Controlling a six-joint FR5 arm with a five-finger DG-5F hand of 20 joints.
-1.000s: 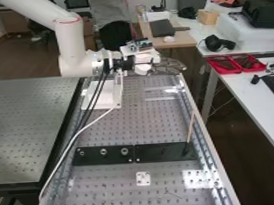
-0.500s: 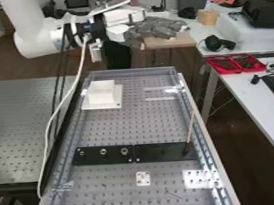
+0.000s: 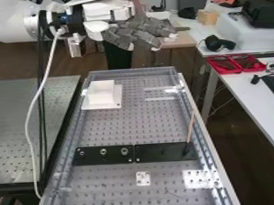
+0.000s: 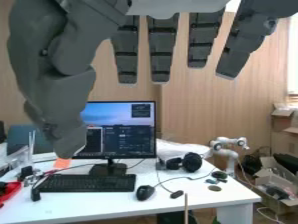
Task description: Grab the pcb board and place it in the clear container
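Observation:
In the high view, the hand [image 3: 140, 32] is raised beyond the bench's far end, its fingers spread and relaxed with nothing held. The wrist view has the hand [image 4: 161, 52] with straight fingers and the thumb hanging apart from them. Clear edging [image 3: 132, 71] runs round the perforated bench top [image 3: 129, 126]; I cannot tell whether this is the container. A small white plate with holes [image 3: 143, 179] lies near the bench's near end. Which piece is the pcb board, I cannot tell.
A white block [image 3: 102, 91] stands on a white base at the far left of the bench. Black plates [image 3: 103, 154] cross its middle, with a thin stick [image 3: 190, 128] leaning upward at their right. Red trays [image 3: 224, 65] sit on the right-hand table. A monitor [image 4: 120, 130] faces the wrist camera.
From low over the bench's far end, the hand and arm have risen and swung up and left, uncovering the white block. Since the middle frame the hand has shifted slightly left and its fingers have turned.

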